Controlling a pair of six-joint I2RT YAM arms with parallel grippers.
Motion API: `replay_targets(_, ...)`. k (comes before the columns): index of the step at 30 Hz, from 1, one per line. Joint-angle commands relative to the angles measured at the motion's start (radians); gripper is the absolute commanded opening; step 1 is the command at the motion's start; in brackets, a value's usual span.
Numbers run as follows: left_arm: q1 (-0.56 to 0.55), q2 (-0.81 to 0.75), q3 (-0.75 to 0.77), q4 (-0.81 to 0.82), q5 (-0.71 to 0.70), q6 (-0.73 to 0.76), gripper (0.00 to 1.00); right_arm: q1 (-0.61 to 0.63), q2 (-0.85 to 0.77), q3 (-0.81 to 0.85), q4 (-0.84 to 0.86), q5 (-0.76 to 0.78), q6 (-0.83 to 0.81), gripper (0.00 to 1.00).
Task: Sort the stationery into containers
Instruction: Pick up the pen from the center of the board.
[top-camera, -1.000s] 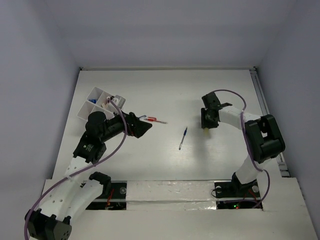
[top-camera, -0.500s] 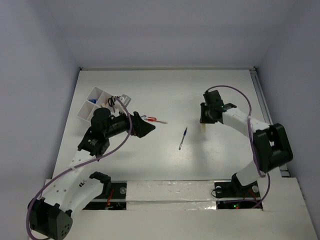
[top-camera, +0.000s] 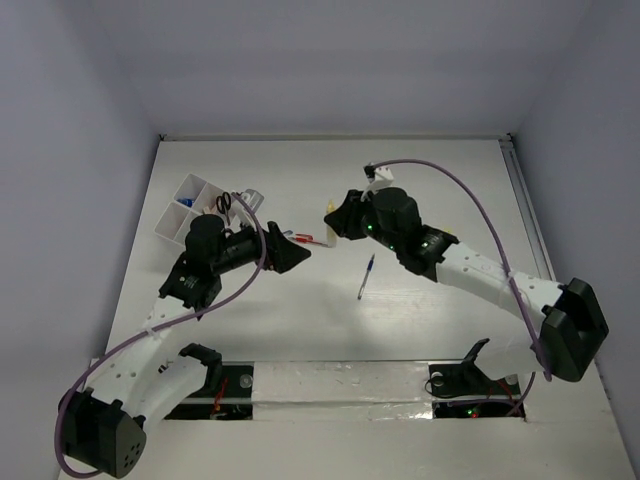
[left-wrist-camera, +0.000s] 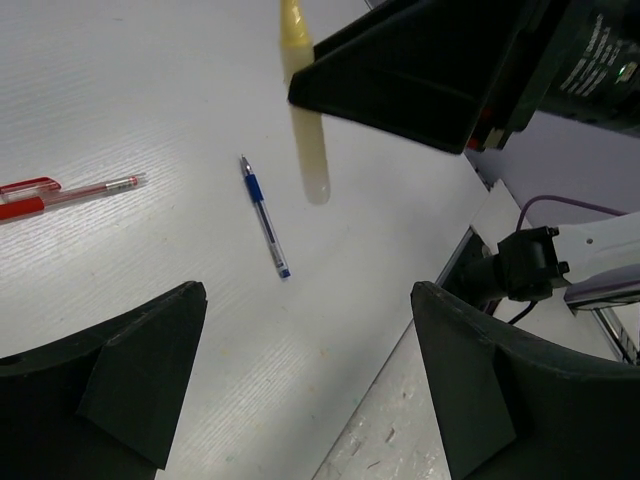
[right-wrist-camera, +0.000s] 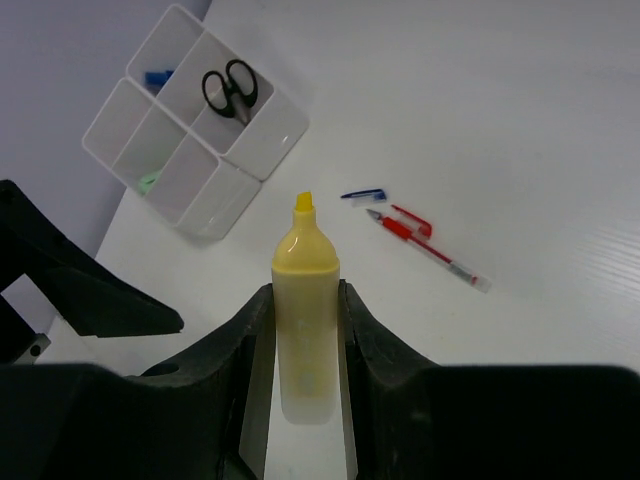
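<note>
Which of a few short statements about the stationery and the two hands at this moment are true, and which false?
1. The right hand grips the yellow marker. True.
2. The blue pen is in the organiser. False: it lies on the table.
3. The scissors sit in an organiser compartment. True.
4. The left hand holds the red pen. False: it is open and empty; the red pen lies on the table.

I see a white table (top-camera: 440, 170) on the top view. The white organiser box (top-camera: 172, 218) sits on it at the upper left. A red pen (top-camera: 316, 241) lies near the middle, and a blue pen (top-camera: 366, 277) lies slanted, apart, to its lower right.
</note>
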Motion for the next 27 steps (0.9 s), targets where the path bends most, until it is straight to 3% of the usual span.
replay_targets(1,-0.003,-0.033,-0.003,0.067,-0.016,-0.011,0.80,0.062,0.044,0.061,0.129,0.038,0.043,0.00)
replay_targets(11,-0.003,-0.018,0.001,0.052,-0.067,-0.011,0.61,0.177,0.119,0.119,0.227,0.041,0.069,0.00)
replay_targets(27,-0.003,-0.042,0.007,0.047,-0.125,-0.011,0.32,0.237,0.169,0.158,0.261,0.010,0.073,0.00)
